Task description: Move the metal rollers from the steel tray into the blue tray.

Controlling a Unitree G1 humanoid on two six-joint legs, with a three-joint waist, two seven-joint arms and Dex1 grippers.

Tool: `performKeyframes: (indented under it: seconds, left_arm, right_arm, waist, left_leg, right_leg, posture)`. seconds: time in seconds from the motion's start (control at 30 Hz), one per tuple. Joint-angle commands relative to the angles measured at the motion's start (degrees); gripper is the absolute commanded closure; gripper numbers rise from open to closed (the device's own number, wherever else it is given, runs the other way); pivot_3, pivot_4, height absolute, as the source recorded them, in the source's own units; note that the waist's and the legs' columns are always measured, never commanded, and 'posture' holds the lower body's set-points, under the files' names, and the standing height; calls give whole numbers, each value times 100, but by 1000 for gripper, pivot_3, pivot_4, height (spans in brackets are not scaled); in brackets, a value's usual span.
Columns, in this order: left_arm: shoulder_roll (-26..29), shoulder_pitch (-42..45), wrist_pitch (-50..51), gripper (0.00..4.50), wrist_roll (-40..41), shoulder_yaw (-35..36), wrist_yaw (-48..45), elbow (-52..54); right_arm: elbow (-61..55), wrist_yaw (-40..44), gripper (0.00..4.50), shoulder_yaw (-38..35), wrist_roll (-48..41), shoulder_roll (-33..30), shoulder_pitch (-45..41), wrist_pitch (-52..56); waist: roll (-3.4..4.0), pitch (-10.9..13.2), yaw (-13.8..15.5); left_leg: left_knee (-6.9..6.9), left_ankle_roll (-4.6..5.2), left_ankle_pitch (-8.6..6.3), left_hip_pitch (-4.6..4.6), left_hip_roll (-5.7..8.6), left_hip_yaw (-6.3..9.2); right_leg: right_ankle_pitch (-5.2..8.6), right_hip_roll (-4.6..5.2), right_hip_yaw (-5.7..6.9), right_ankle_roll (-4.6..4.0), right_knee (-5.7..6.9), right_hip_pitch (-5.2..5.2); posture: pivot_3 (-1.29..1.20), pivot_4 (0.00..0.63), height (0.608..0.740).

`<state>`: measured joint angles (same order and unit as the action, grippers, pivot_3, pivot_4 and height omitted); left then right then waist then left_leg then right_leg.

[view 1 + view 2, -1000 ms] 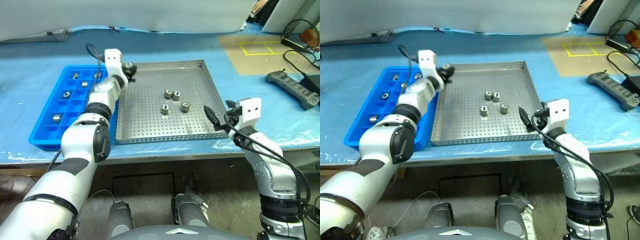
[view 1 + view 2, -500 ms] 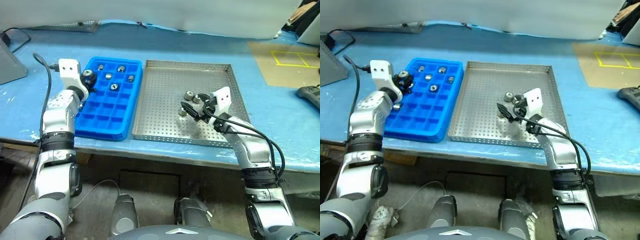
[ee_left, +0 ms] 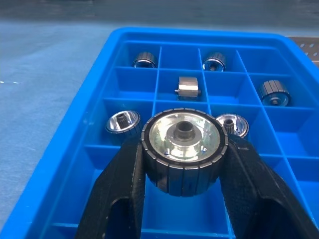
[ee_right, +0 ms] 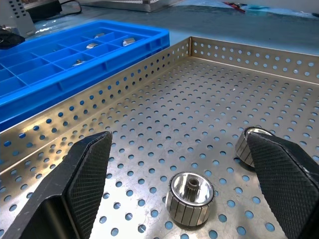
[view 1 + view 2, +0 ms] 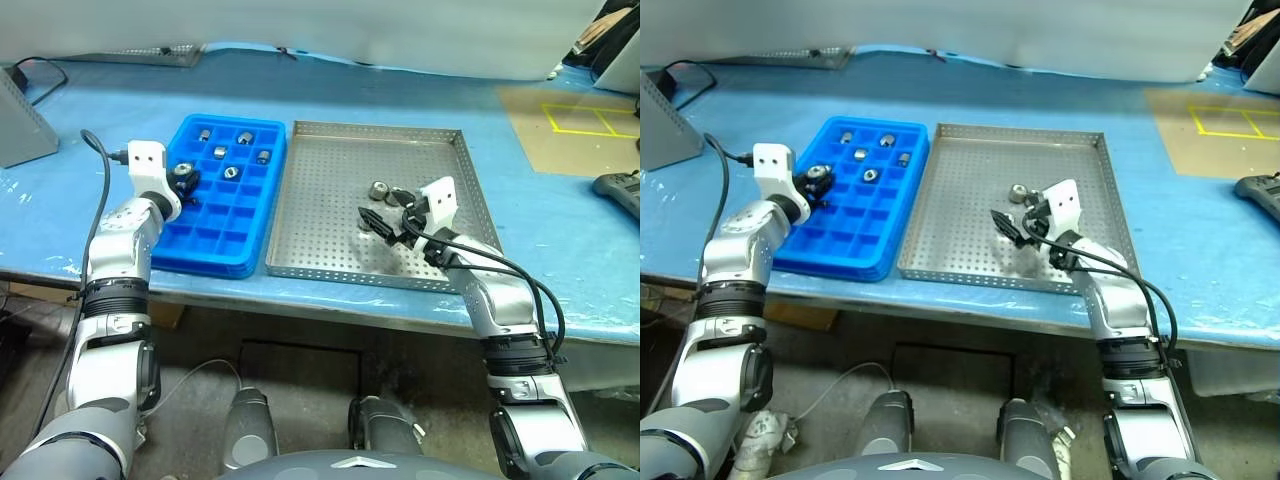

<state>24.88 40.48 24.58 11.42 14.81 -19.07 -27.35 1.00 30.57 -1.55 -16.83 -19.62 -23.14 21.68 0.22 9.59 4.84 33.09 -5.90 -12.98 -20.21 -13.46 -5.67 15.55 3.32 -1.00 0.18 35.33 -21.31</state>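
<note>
The blue tray [image 5: 225,228] lies left of the steel tray [image 5: 330,190] on the blue-covered table. My left gripper [image 5: 184,180] hovers over the blue tray's left side, shut on a metal roller [image 3: 184,152]; both fingers [image 3: 119,189] press its ribbed sides. Several rollers [image 3: 188,86] lie in the compartments beyond it. My right gripper [image 5: 378,222] stands open low over the steel tray's right half. One roller [image 4: 189,198] lies on the perforated floor between its fingers [image 4: 79,179]. A second roller [image 4: 249,143] sits partly behind the other finger.
A grey box [image 5: 15,118] stands at the table's left edge. At the far right are a brown sheet with yellow lines [image 5: 570,125] and a black controller [image 5: 620,188]. The table's front edge runs just in front of both trays.
The camera has swung left. My left gripper carried the roller from the steel tray's far left corner to the blue tray's left side and sank. My right gripper moved in over the steel tray's rollers.
</note>
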Motion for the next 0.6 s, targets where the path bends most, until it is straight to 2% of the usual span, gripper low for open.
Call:
performKeyframes:
  seconds: [0.03, 0.13, 0.2, 0.4, 0.6]
  left_arm:
    - [33, 166, -193, 1414, -69, -34, 99, -254]
    - [14, 348, -348, 450, -16, -43, 21, -471]
    - [-96, 691, -576, 450, 140, -33, -237, -736]
    - [-663, 1685, -911, 450, 419, -486, -1984, -1573]
    - [-1223, 2398, -1137, 450, 177, -1099, -3472, -2827]
  right_arm:
    - [-327, -82, 0, -135, 26, -65, 76, -111]
    - [-376, -132, 0, -190, 16, -103, 103, -98]
    - [-429, -161, 0, -217, 7, -136, 130, -84]
    - [-1007, -443, 0, -558, -80, -278, 509, 106]
    - [-2064, -907, 0, -1158, -180, -348, 1393, 471]
  waist:
    - [0, 0, -37]
    - [-1, 0, -94]
    - [-2, 1, -85]
    - [-4, 2, -81]
    - [-4, 2, -329]
  left_leg:
    - [0, 0, 0, 0, 1, 0]
    - [0, 1, 0, -3, 1, 0]
    - [0, 0, 0, -4, 0, 1]
    - [-1, 7, 4, -2, 13, 0]
    - [-23, 30, 15, 1, 30, -15]
  right_leg:
    - [0, 0, -1, 0, -1, 1]
    - [0, -1, -2, 0, -3, 0]
    - [0, -1, -1, 0, -4, -1]
    - [0, 9, -8, 0, -8, 6]
    - [-4, 2, -59, 7, -53, 20]
  posture:
    - [-120, 150, 740]
    - [-133, 150, 740]
    - [-164, 150, 740]
    - [-306, 150, 740]
    - [-472, 150, 740]
